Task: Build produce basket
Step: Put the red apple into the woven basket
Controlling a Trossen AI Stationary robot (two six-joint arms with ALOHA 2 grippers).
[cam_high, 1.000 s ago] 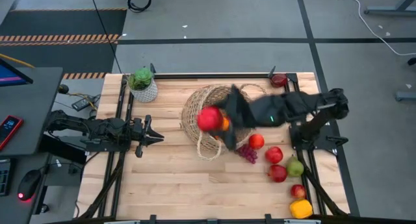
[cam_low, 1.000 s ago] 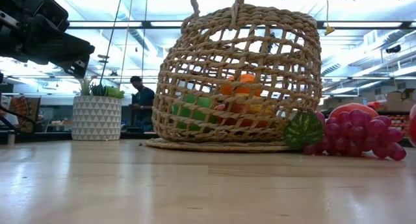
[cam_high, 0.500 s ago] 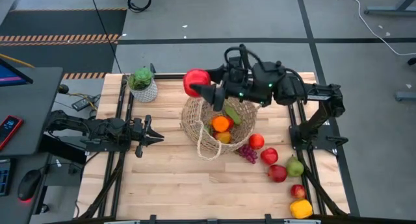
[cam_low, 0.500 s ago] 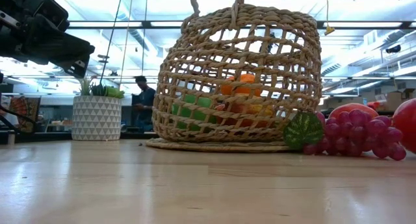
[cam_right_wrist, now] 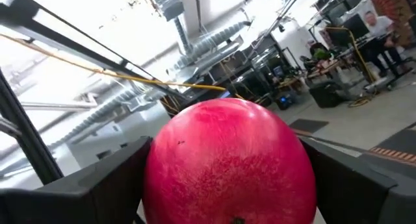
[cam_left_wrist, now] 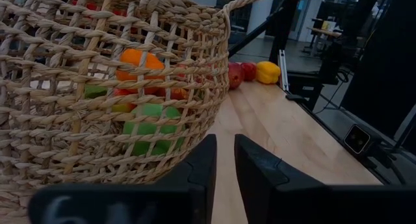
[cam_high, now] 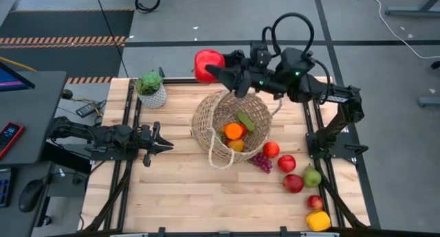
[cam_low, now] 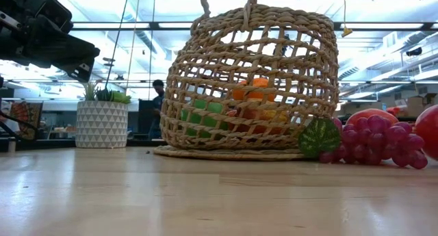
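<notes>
Gripping a red apple [cam_high: 207, 64] across its widest part, the right gripper [cam_high: 214, 70] hovers beyond the basket's [cam_high: 206, 117] far rim. Smooth, firm and probably slippery. The left gripper [cam_high: 163, 146] waits slightly open at the left.

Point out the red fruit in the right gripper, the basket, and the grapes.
red fruit [cam_high: 206, 64], high view, middle of its top.
basket [cam_high: 206, 112], high view, left rim.
grapes [cam_low: 373, 146], low view, middle of the bunch.
</notes>
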